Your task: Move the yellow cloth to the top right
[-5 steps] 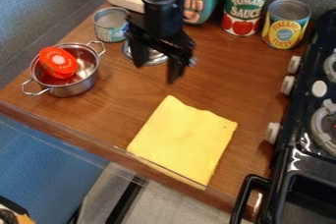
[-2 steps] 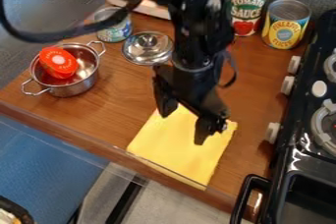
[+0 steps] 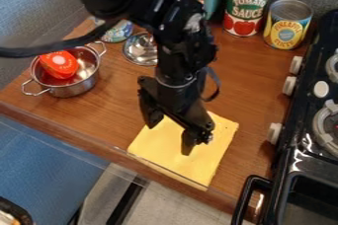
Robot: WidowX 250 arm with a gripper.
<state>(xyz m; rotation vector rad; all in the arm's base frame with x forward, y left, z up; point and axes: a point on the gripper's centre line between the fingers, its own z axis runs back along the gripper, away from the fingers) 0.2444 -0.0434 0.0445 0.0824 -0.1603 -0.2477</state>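
Note:
My gripper point(image 3: 170, 139) hangs over the upper left part of the yellow cloth, open, with its two fingers spread apart and nothing held between them. The yellow cloth point(image 3: 198, 157) lies flat on the wooden counter near its front edge, its lower edge along the counter's rim. The arm and gripper hide part of the cloth's upper side. Whether the fingertips touch the cloth I cannot tell.
A metal pot point(image 3: 78, 87) with a red item in it stands at the left. Behind the gripper are a lid point(image 3: 140, 50) and a small can point(image 3: 119, 31). Two cans point(image 3: 245, 9) point(image 3: 287, 24) stand at the back right. The black stove point(image 3: 310, 120) borders the counter's right side.
The gripper first came forward from the back of the counter to above the cloth, then shifted a little left and toward the front edge. The cloth has not visibly moved.

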